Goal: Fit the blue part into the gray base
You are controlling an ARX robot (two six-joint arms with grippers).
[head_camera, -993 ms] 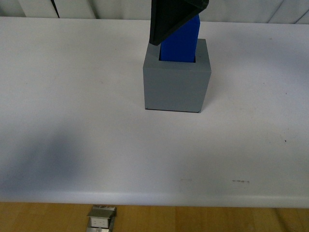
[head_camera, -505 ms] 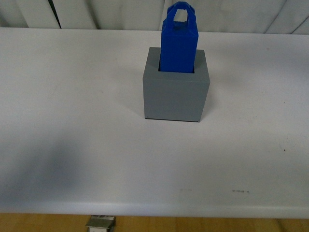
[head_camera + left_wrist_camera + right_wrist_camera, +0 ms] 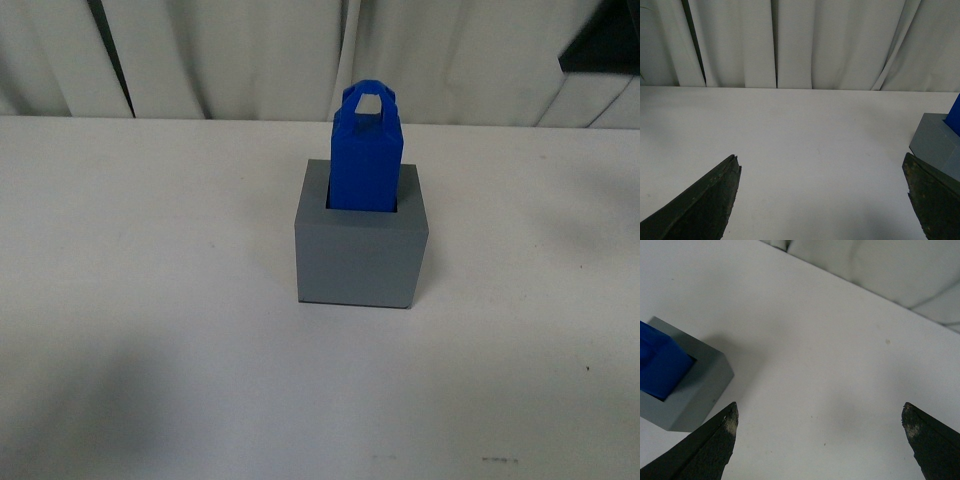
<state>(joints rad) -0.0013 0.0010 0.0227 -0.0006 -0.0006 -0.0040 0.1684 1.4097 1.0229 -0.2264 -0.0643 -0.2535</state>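
Note:
The blue part (image 3: 366,150) stands upright in the socket of the gray base (image 3: 355,260) in the middle of the white table, its looped handle on top. Nothing holds it. My left gripper (image 3: 820,157) is open and empty above bare table, with the gray base (image 3: 937,145) and an edge of the blue part (image 3: 956,115) off to one side. My right gripper (image 3: 819,407) is open and empty over the table, with the base (image 3: 695,395) and the blue part (image 3: 660,365) beside it. Neither gripper touches them.
The white table (image 3: 150,300) stretches around the base on all sides. Pale curtains (image 3: 250,60) hang behind its far edge. A dark piece of an arm (image 3: 600,40) shows at the front view's top right corner.
The dark gripper that covered the top of the blue part has let go and left it. The blue part stays in the base. Both now sit lower in the front view.

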